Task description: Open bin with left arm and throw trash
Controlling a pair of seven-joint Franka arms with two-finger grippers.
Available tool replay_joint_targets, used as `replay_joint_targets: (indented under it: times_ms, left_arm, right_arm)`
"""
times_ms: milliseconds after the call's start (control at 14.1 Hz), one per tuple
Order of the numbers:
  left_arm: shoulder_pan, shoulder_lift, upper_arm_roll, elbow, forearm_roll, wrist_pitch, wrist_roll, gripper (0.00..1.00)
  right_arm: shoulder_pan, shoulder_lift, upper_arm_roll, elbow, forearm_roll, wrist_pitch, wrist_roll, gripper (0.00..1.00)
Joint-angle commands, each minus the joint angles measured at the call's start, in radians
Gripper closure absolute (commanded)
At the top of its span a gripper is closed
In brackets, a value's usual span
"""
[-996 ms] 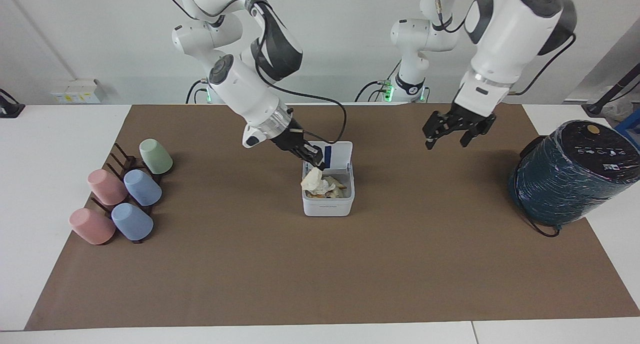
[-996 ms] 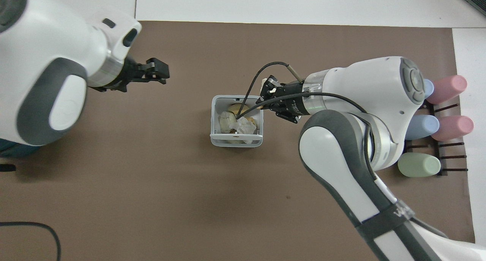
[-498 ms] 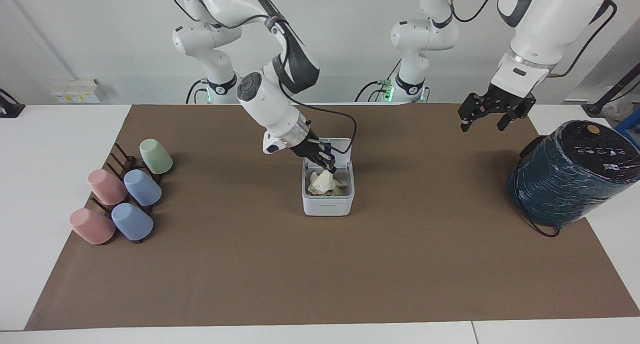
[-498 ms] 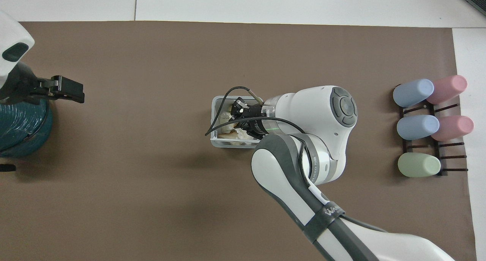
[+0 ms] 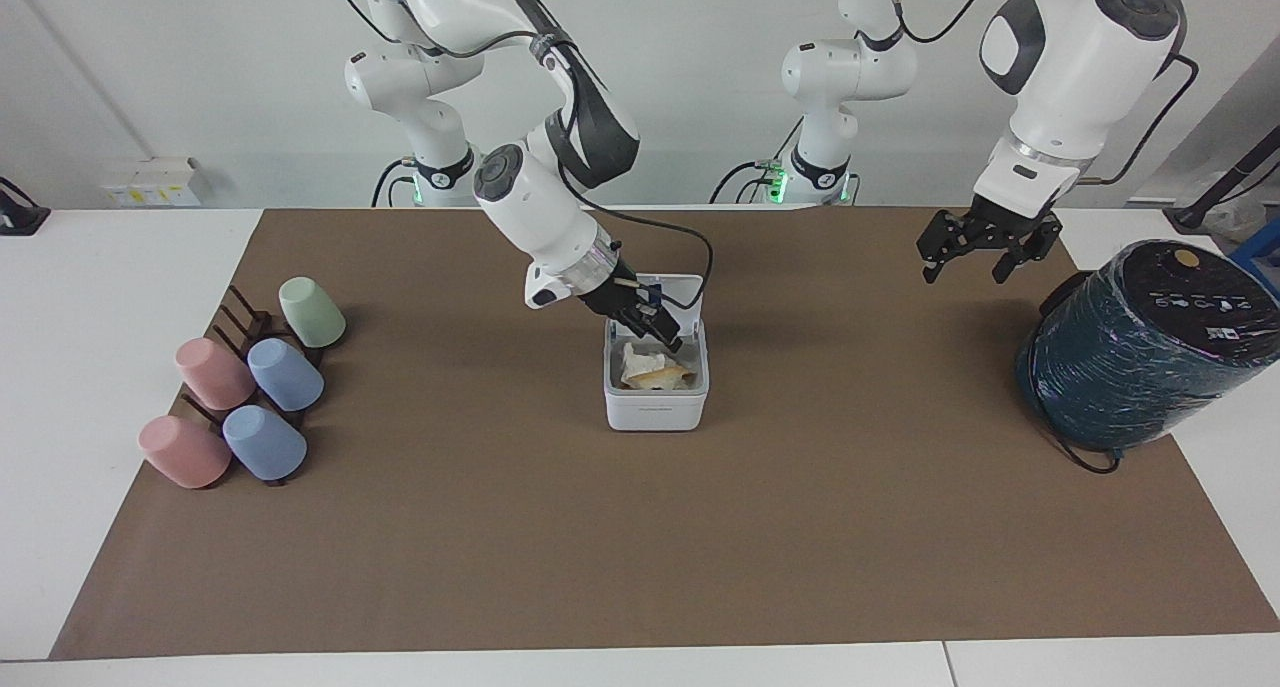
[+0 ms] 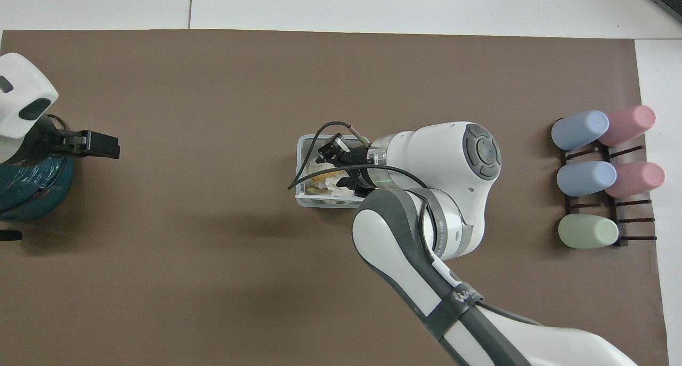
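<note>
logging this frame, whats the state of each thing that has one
bin: lid open, upright, trash inside
trash: in the bin, held by neither gripper
right gripper: over the bin, fingers open
left gripper: in the air near the teal cylinder, fingers open, empty
teal cylinder: standing upright, at the left arm's end
cups: five, upside down on the rack's pegs

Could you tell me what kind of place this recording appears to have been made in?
Most likely a robotics lab set up for manipulation trials: two Franka arms are mounted at a white table covered by a brown mat, with staged props on it, a small open bin and pastel cups on a rack.
</note>
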Motion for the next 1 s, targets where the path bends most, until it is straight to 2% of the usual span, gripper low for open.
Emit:
replay_joint_targets:
  times_ms: [0,142,284,427,711,924]
  left_arm:
    - [0.014,-0.038,-0.006,-0.036,0.017,0.009,0.014,0.0]
    - [0.02,-0.031,-0.003,-0.013,0.017,-0.008,0.014,0.0]
    - [0.021,-0.002,-0.001,0.073,0.017,-0.079,0.014,0.0]
    - [0.031,0.021,-0.001,0.128,0.018,-0.121,0.014,0.0]
    - [0.015,0.023,-0.006,0.132,0.093,-0.141,0.016,0.0]
    - [0.015,0.023,-0.012,0.141,0.077,-0.135,0.013,0.0]
  right_arm:
    - [-0.036,-0.009,-0.001,0.006,0.001,-0.003,-0.137,0.0]
    - [-0.076,-0.009,-0.001,0.026,-0.004,-0.01,-0.262,0.0]
    - [-0.11,-0.01,-0.003,0.058,-0.061,-0.021,-0.333,0.0]
    - [-0.138,-0.026,-0.004,0.079,-0.188,-0.044,-0.338,0.0]
    - [-0.214,-0.084,-0.007,0.087,-0.547,-0.153,-0.402,0.0]
    - [-0.302,-0.156,-0.011,0.089,-0.652,-0.282,-0.491,0.0]
